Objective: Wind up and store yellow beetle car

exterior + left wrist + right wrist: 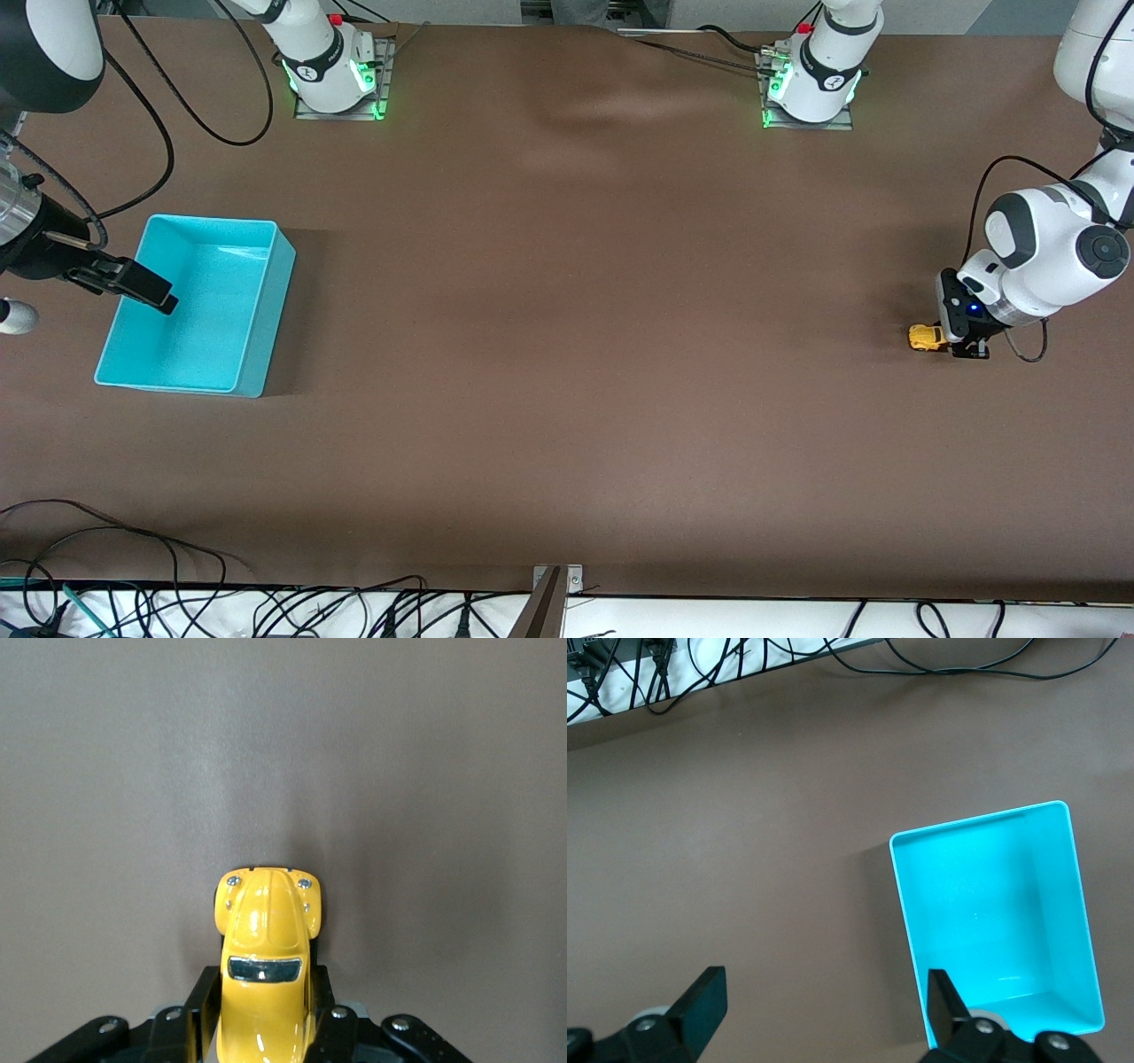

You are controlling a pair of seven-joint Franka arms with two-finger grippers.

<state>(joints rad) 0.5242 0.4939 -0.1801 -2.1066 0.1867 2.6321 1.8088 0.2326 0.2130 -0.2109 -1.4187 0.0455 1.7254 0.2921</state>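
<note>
The yellow beetle car (927, 338) rests on the brown table near the left arm's end. My left gripper (961, 346) is low at the table, shut on the car's rear; in the left wrist view the car (266, 966) sits between the two black fingers (197, 1014), nose pointing away. The turquoise bin (197, 306) stands empty near the right arm's end. My right gripper (146, 290) hangs open and empty above the bin's edge; in the right wrist view the bin (992, 921) lies beside its spread fingers (704, 997).
Cables (177, 602) run along the table edge nearest the front camera. A metal bracket (554, 589) sits at that edge's middle. The two arm bases (332, 71) stand along the farthest edge. Open brown table lies between car and bin.
</note>
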